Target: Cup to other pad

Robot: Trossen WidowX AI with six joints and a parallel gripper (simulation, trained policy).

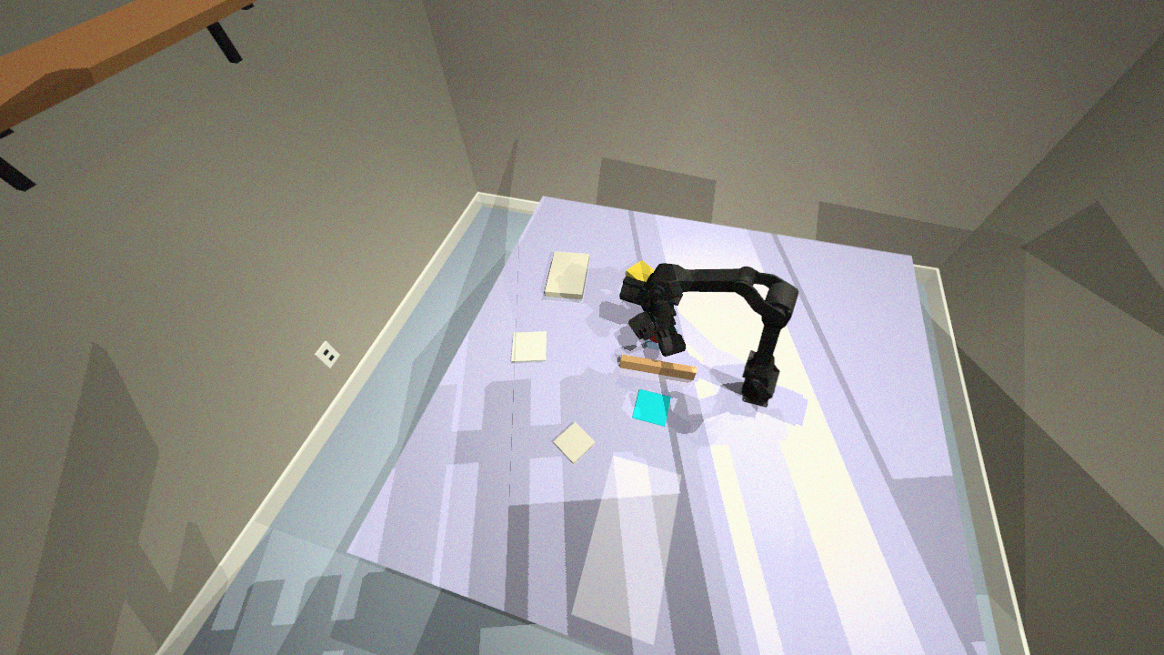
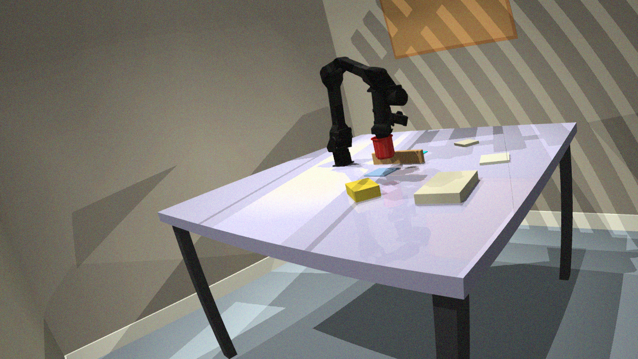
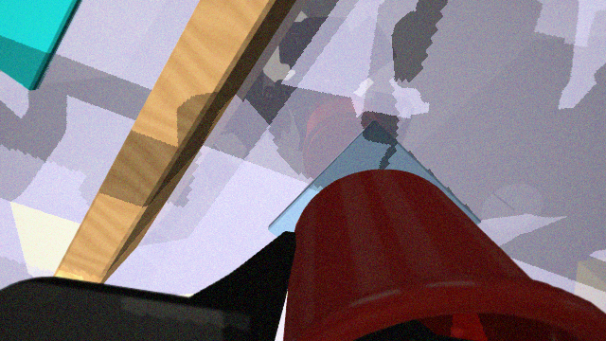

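Observation:
The red cup [image 2: 383,148] [image 3: 379,227] hangs just above the blue pad [image 2: 379,172] [image 3: 374,149], a little tilted in the exterior view. My gripper [image 2: 383,135] [image 3: 302,245] is shut on the cup's wall, with one finger outside it and the other inside. In the top view the arm hides most of the cup. The marbles cannot be made out inside the cup; none shows on the table. The cyan pad [image 1: 651,407] [image 2: 425,152] [image 3: 33,28] lies beyond the wooden bar, with nothing on it.
The wooden bar [image 1: 657,367] [image 2: 409,157] [image 3: 194,62] stands between the two pads. A yellow block [image 1: 638,269] [image 2: 362,189] and a large cream block [image 1: 566,274] [image 2: 446,189] lie on the blue pad's side. Two thin cream tiles [image 1: 528,346] [image 1: 574,441] lie farther off.

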